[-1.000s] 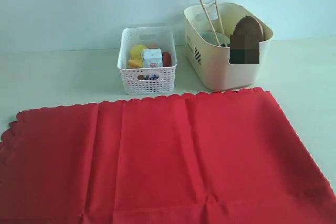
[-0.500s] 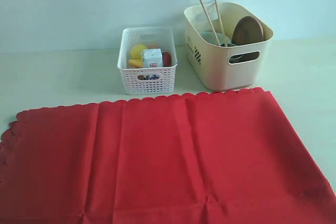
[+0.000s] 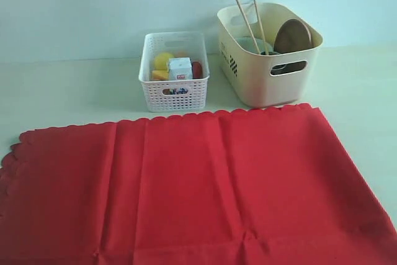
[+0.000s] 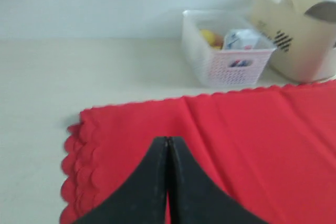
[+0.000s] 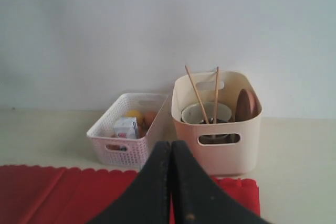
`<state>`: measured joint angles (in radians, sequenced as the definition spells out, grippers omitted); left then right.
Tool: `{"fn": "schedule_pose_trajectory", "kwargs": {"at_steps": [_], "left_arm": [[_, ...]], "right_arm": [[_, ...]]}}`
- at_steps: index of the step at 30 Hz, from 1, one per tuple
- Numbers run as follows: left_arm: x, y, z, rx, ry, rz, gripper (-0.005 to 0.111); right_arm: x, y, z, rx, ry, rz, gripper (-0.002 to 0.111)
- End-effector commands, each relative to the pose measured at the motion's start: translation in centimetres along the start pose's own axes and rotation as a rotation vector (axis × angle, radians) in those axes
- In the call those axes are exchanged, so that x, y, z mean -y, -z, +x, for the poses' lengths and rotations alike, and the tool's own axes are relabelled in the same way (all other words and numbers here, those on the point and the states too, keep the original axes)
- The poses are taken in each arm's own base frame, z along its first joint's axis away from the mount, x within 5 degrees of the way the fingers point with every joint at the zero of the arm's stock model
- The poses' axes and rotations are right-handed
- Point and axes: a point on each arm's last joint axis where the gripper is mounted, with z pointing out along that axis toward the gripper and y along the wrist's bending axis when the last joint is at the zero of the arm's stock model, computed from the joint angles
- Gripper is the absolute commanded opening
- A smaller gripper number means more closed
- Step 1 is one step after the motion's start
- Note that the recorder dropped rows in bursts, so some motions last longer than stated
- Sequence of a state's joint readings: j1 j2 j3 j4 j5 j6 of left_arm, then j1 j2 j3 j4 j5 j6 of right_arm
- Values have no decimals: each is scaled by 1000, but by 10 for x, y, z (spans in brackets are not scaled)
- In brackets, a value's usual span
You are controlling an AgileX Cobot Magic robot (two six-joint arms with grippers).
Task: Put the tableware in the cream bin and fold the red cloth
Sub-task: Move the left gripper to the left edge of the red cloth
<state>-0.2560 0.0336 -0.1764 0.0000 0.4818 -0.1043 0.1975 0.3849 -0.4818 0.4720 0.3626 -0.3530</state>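
**Inspector:** Exterior view first. What is put away?

**Arm:** The cream bin stands at the back right of the table. The chopsticks lean out over its rim, the brown plate stands on edge toward its right side, and the pale bowl shows between them. Any smaller pieces inside are hidden from me. Nothing of that kind lies loose on the table or on the red cloth. The white basket just beside the bin holds food, as far as I can see.

**Inspector:** And the cloth?

**Arm:** It is spread flat in front of both containers, one scalloped edge near them, with no fold made. Neither of my arms appears in this view.

**Inspector:** Left wrist view.

**Arm:** My left gripper has its jaws pressed together with nothing between them. It is held up well short of the scalloped corner, pointing nearly level toward the back. It does not touch the fabric.

**Inspector:** Right wrist view.

**Arm:** My right gripper is likewise closed and empty. It points toward the bin from over the cloth's near edge.

**Inspector:** Finding?

**Arm:** I judge the clearing done, subject to the hidden pieces. The folding is not begun. I would have to part my jaws before pinching an edge.
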Motion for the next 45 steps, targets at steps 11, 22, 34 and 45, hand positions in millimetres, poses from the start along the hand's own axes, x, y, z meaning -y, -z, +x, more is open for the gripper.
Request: {"fn": "schedule_pose_trajectory", "kwargs": {"at_steps": [11, 22, 34, 45], "left_arm": [[18, 64, -159, 492, 4, 117, 1], [19, 67, -164, 551, 25, 133, 1], [-2, 7, -97, -148, 52, -137, 1], [-8, -88, -75, -632, 50, -320, 1]], "right_arm": [[3, 29, 20, -297, -2, 90, 0], [-14, 45, 22, -238, 37, -89, 0], [-16, 53, 26, -143, 16, -98, 0], [-23, 67, 32, -137, 63, -162, 0]]}}
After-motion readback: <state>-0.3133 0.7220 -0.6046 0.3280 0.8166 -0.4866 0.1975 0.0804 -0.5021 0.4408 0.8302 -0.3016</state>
